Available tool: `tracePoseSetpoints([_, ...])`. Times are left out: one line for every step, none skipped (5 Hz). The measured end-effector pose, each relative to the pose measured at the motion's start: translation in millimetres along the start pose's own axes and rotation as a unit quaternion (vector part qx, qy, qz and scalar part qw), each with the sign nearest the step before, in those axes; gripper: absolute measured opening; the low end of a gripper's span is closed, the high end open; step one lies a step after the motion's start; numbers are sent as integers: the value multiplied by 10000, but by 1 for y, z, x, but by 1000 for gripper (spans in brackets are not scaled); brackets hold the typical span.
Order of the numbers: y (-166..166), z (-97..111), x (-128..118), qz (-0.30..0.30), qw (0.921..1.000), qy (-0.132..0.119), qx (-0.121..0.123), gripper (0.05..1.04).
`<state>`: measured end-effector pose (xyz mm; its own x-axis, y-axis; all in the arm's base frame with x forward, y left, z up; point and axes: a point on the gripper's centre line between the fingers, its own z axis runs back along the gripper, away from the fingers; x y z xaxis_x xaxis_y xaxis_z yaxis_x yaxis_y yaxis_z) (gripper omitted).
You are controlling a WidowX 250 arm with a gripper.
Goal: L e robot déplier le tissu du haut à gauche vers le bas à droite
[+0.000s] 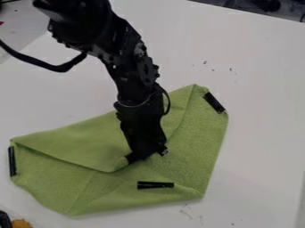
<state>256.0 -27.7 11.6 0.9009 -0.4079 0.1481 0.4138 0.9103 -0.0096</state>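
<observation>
the green cloth [196, 138] is lying partly folded on the desk [262, 89], spreading from the view's middle toward 8 o'clock, its upper flap sloping down toward the tool [146, 156]. black strips [155, 185] are sitting at the cloth's 2, 5 and 9 o'clock. the tool is resting against its middle; i'm not able to tell how open it is or whether it's gripping fabric. the arm [122, 58] is coming in from 11 o'clock.

White tbl [268, 111] w/ dk marks [231, 70], grey surface [22, 22] upper L, dk bkgd [283, 10]
</observation>
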Motion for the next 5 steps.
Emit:
tracePoseSetpoints([0,1,0,-29,10000,66,29,97])
tracePoseSetpoints([9,26,8,-195,9990,317,251,61])
tracePoseSetpoints([32,46,19,-442,9969,397,522,58])
tracePoseSetpoints([70,53,27,-764,9953,267,531,58])
tracePoseSetpoints([104,40,28,-918,9951,150,349,58])
